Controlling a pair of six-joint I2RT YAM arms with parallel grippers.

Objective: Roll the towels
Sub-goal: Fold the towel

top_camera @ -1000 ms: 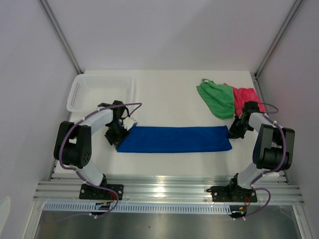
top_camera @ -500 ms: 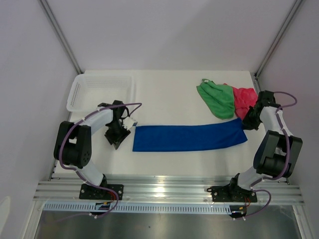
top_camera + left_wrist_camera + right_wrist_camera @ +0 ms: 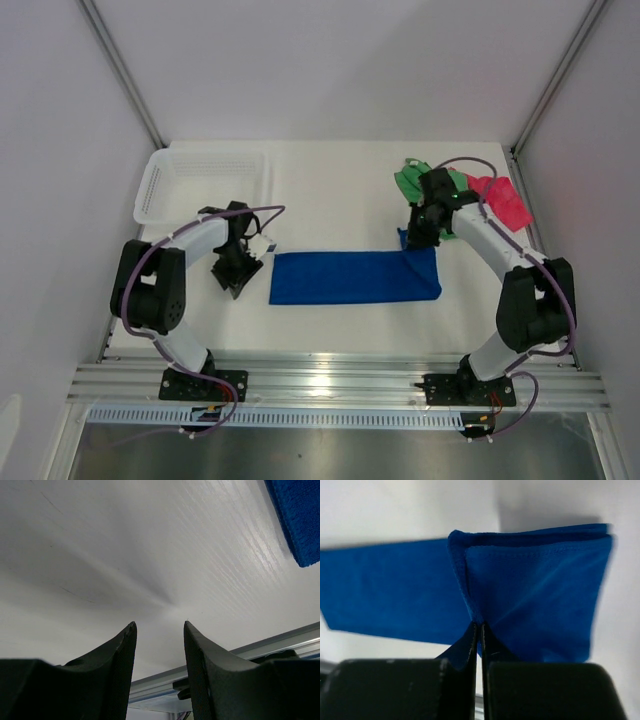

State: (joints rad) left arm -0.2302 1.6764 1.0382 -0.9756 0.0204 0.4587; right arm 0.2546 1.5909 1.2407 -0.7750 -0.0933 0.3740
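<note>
The blue towel (image 3: 350,277) lies as a long strip across the table's middle. Its right end is lifted and folded back leftward over the strip. My right gripper (image 3: 418,238) is shut on that end, which fills the right wrist view (image 3: 535,605). My left gripper (image 3: 240,275) is open and empty, low over bare table just left of the towel's left end; a corner of the towel shows in the left wrist view (image 3: 300,520). The green towel (image 3: 410,183) and the pink-red towel (image 3: 508,203) lie bunched at the back right, partly hidden by my right arm.
A white mesh basket (image 3: 205,183) stands at the back left, behind my left arm. A metal rail (image 3: 340,380) runs along the near table edge. Walls close in the table on the left, back and right.
My right gripper has carried the blue towel's right end first to the right, dragging the strip, then up and back to the left, folding it over. The left gripper has let the towel slip away.
</note>
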